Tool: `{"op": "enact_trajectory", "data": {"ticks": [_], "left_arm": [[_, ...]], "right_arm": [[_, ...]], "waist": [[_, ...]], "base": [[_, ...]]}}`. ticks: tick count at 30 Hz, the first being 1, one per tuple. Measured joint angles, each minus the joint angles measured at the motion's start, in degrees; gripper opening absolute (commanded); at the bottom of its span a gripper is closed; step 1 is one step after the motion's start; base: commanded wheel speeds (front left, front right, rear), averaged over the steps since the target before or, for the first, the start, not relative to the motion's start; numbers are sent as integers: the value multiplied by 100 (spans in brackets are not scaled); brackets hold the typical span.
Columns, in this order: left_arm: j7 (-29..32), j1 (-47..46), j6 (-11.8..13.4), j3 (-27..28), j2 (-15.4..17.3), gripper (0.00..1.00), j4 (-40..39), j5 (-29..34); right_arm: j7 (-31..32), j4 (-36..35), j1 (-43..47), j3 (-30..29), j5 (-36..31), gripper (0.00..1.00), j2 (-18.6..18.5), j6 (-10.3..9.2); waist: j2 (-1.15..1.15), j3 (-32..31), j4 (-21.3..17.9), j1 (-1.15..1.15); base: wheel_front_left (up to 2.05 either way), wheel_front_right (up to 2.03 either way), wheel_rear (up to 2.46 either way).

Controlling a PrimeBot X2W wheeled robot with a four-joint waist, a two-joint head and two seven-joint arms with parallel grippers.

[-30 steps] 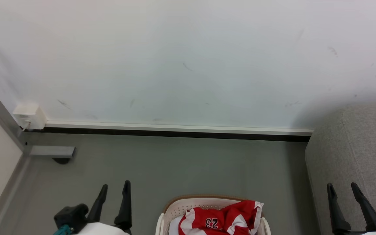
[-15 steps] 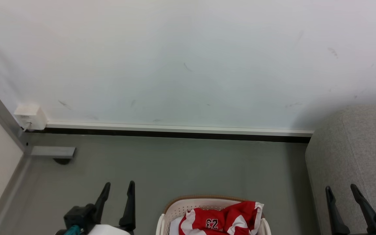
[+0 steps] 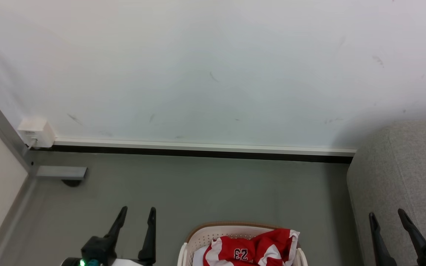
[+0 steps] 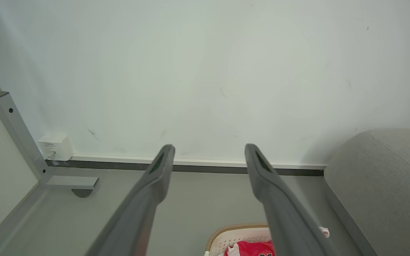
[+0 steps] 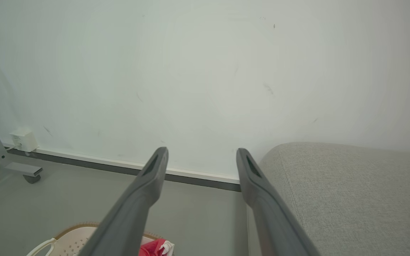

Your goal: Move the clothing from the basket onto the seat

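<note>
The red jersey [image 3: 252, 249] with white panels and a dark 23 lies bunched in the cream basket [image 3: 200, 236] at the bottom middle of the head view. The basket's brown rim [image 4: 233, 226] and a bit of red jersey [image 4: 253, 248] also appear low in the left wrist view, and again as basket [image 5: 61, 241] and jersey [image 5: 151, 247] in the right wrist view. The grey sofa [image 3: 405, 177] fills the right side. My left gripper [image 3: 138, 210] stands open left of the basket. My right gripper [image 3: 386, 213] is open in front of the sofa.
A white wall with a dark skirting strip [image 3: 198, 152] closes the far side of the grey floor. A white socket box [image 3: 35, 132] and a grey metal frame post with a foot [image 3: 61, 173] stand at the left. A pale cloth [image 3: 197, 256] lies in the basket beside the jersey.
My left gripper has moved right, closer to the basket. My right gripper has sunk slightly lower in the picture. The jersey and basket have not moved.
</note>
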Motion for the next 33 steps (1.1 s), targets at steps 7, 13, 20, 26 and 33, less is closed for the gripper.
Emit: {"op": "enact_trajectory", "data": {"ticks": [7, 13, 20, 26, 33], "left_arm": [[-79, -2, 15, -32, 3, 100, -19, 285], [-115, -8, 15, -48, 7, 100, -14, 399], [-115, -9, 12, -59, 9, 100, -5, 398], [-120, -71, -93, -199, 11, 100, 52, 288], [-121, -721, -132, -834, 12, 100, 354, 234]], "right_arm": [[-83, 0, 0, -7, -197, 100, 5, -1], [-118, -1, 1, -20, -299, 100, 7, -1], [-118, -5, -1, -8, -299, 100, 8, -1], [-119, -45, -54, 1, -279, 100, 10, -1], [-127, -279, -428, -40, -236, 100, 5, 0]], "waist": [[0, 27, -14, 0], [0, 53, -30, 0], [0, 78, -74, 0], [0, 196, -147, 0], [0, 736, -315, 0]], "base": [[0, 0, 0], [0, 0, 0], [0, 0, 0], [0, 0, 0], [0, 0, 0]]}}
